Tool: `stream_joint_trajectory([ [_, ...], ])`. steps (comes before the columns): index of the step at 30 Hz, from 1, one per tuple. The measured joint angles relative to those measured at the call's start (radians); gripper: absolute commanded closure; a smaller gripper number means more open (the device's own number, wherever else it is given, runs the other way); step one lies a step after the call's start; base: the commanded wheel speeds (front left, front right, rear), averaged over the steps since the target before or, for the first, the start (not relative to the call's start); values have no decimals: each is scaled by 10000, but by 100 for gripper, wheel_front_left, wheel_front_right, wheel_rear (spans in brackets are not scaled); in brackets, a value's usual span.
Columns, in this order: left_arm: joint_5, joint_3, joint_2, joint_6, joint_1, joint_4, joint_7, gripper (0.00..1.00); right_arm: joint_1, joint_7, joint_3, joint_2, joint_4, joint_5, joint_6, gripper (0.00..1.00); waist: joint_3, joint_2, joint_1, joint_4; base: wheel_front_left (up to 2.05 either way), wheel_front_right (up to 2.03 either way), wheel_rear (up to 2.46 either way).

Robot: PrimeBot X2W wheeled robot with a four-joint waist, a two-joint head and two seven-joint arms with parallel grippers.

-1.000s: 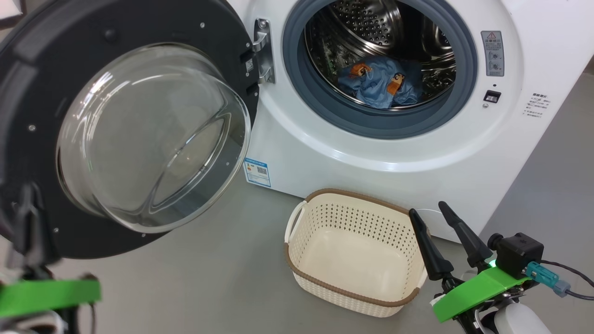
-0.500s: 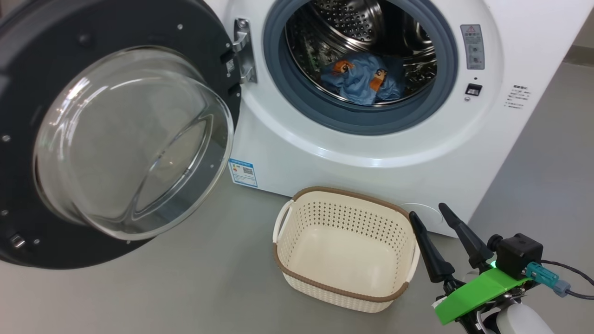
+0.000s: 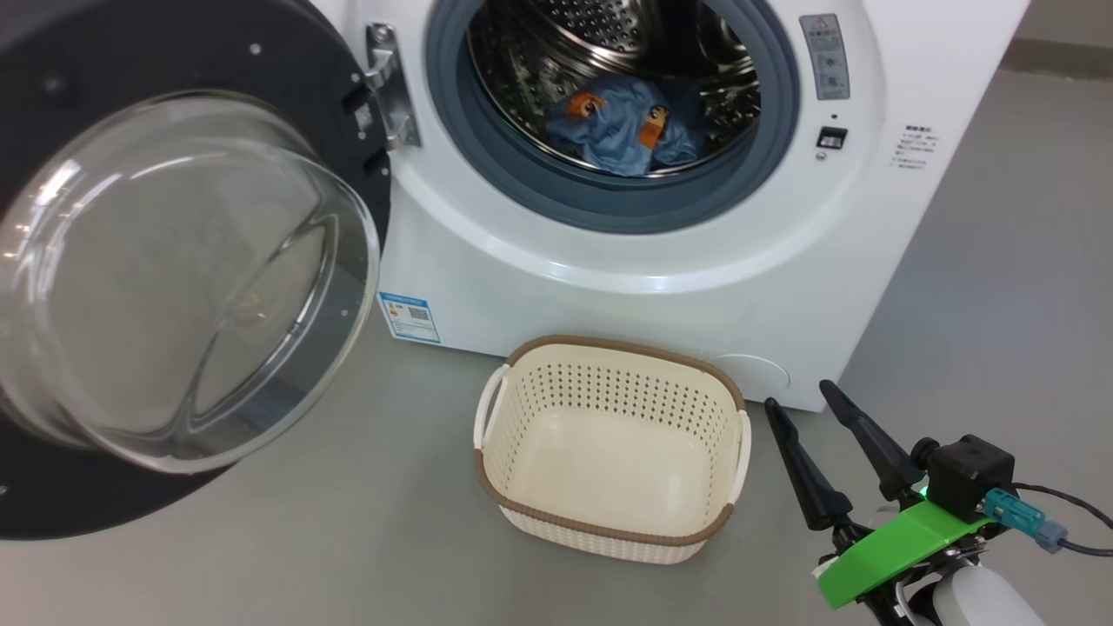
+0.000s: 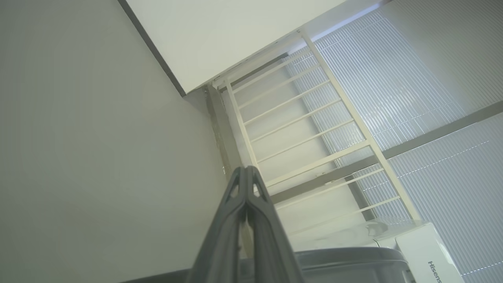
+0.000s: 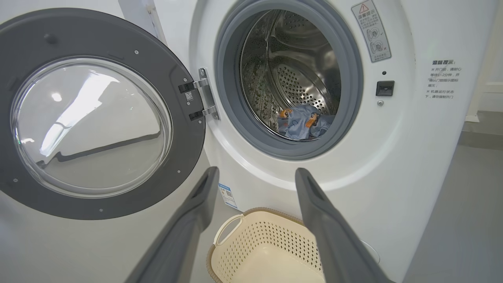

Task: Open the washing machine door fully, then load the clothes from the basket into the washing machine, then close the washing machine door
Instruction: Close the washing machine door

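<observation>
Washing machine door (image 3: 174, 278) hangs open, rim well apart from basket (image 3: 609, 393).

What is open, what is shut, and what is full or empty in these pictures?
door: swung wide open.
washer: open, with clothes inside.
clothes: crumpled at the bottom of the drum.
basket: upright on the floor, empty.
left end effector: shut, holding nothing.
right end effector: open, holding nothing.
</observation>
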Motion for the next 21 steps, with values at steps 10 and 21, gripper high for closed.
stream_joint_trajectory([
  [10,-545,270,441,-59,-395,1756,244,100,-130,0,56,-155,-13,0,0,0,369,0,0,-313,0,0,0],
  [21,-1091,-50,489,-65,-423,2326,1546,100,-242,0,-44,-232,31,2,0,0,433,0,0,-383,0,0,0],
])
